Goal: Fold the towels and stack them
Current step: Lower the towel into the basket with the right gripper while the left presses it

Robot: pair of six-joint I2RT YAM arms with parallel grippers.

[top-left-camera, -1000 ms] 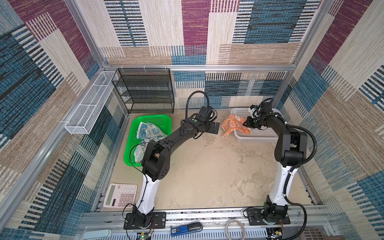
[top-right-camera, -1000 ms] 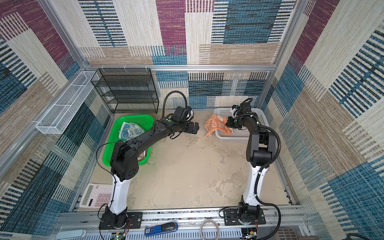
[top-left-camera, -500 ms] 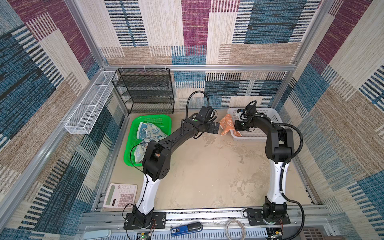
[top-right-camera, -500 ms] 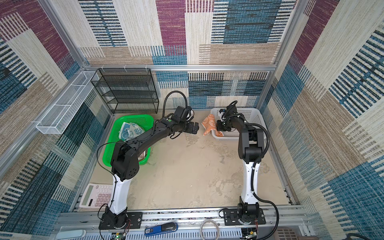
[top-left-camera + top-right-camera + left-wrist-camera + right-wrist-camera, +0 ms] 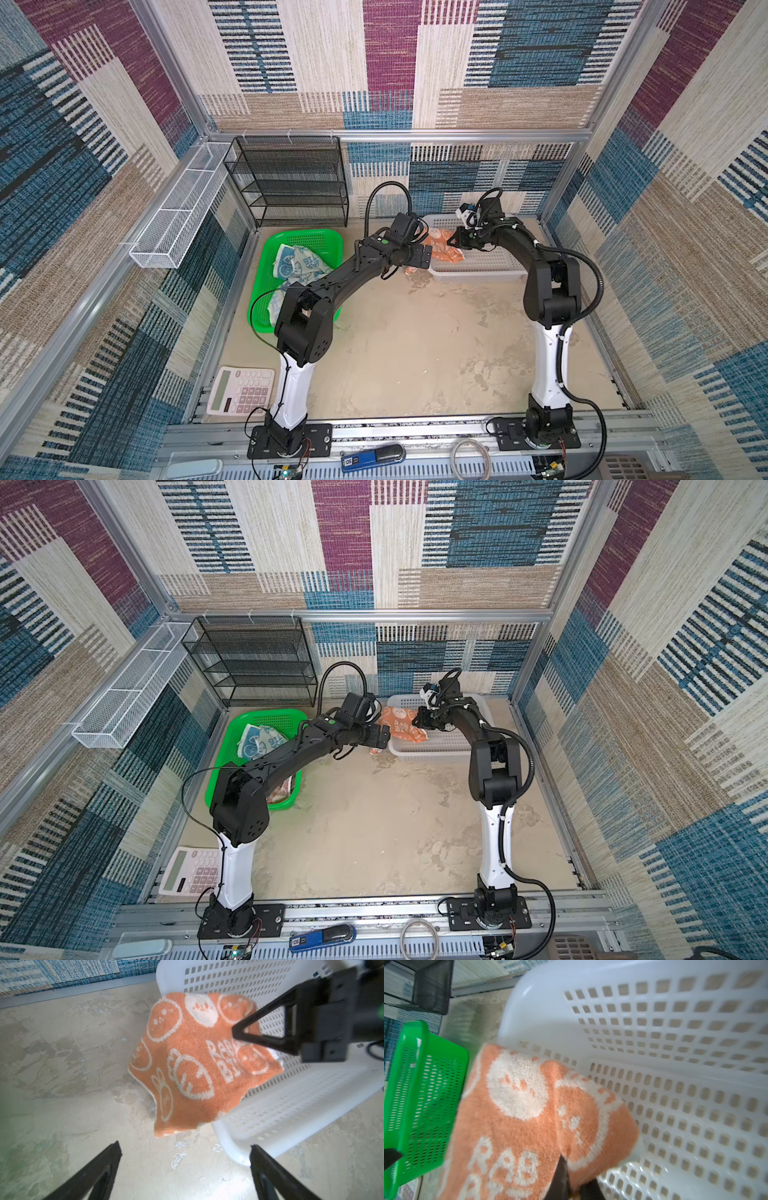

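An orange towel [image 5: 440, 248] [image 5: 400, 726] with white rabbit and carrot prints hangs over the left rim of the white basket [image 5: 478, 271] [image 5: 440, 751]. My right gripper [image 5: 456, 241] [image 5: 420, 723] is shut on its upper edge; the pinch shows in the right wrist view [image 5: 571, 1169]. One towel corner dangles low over the table in the left wrist view [image 5: 176, 1128]. My left gripper [image 5: 422, 257] [image 5: 185, 1146] is open just beside that corner, holding nothing. A crumpled blue-and-white towel [image 5: 297, 264] and a whitish one [image 5: 275, 305], partly hidden by my left arm, lie in the green basket [image 5: 266, 266].
A black mesh shelf [image 5: 291, 183] stands at the back left behind the green basket. A white wire tray [image 5: 174, 212] hangs on the left wall. A calculator [image 5: 241, 390] lies at the front left corner. The sandy table surface [image 5: 415, 340] stretches between the two arm bases.
My right gripper has carried the orange towel leftward, and the white basket has shifted along with it, closer to my left gripper. My left arm has stayed still and open.
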